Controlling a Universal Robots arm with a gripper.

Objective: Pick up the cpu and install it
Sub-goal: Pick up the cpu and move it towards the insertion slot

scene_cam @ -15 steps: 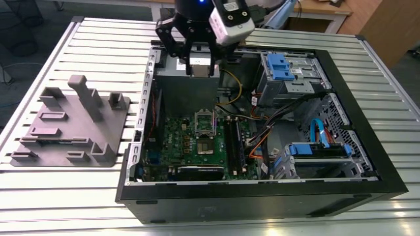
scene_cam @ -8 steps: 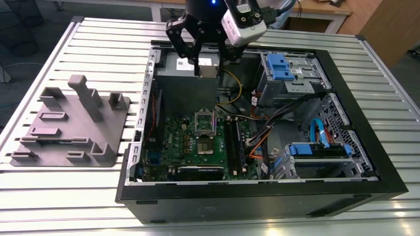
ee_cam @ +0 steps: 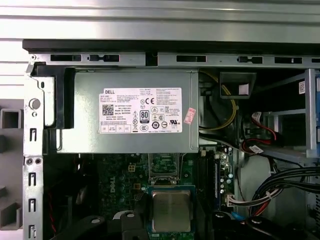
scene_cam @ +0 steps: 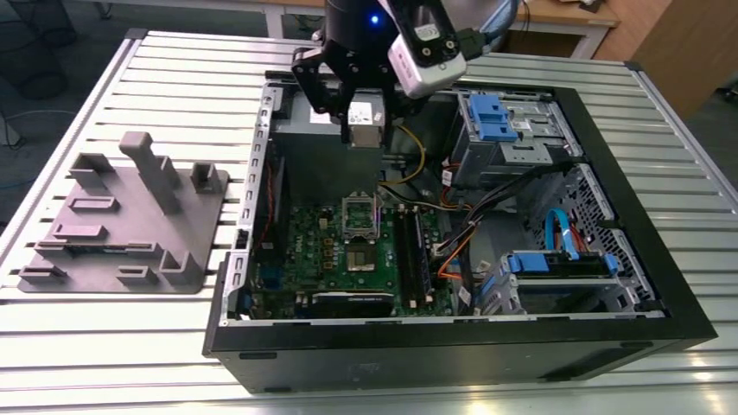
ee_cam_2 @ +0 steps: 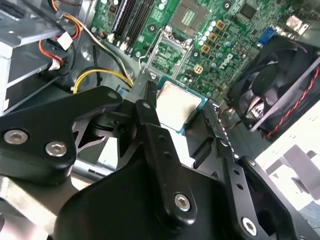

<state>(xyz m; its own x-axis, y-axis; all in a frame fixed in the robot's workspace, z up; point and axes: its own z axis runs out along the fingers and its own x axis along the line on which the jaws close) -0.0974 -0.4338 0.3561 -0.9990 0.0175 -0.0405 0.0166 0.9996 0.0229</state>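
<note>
The jaws clench the cpu (ee_cam_2: 177,104) by its edges. Below them lies the open socket (ee_cam_2: 192,17) (delicate contacts, likely), so a tilted release could damage it.

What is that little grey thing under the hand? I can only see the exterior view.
Observer: It's the cpu. The second wrist view shows its pale metal top, pinched at its edges by the hand.
Operator: Is its spot free?
Observer: Yes. In the second wrist view the socket frame stands open, with no chip inside.
Operator: What's the grey box behind the hand?
Observer: The power supply. The first wrist view shows a white label on its side.
</note>
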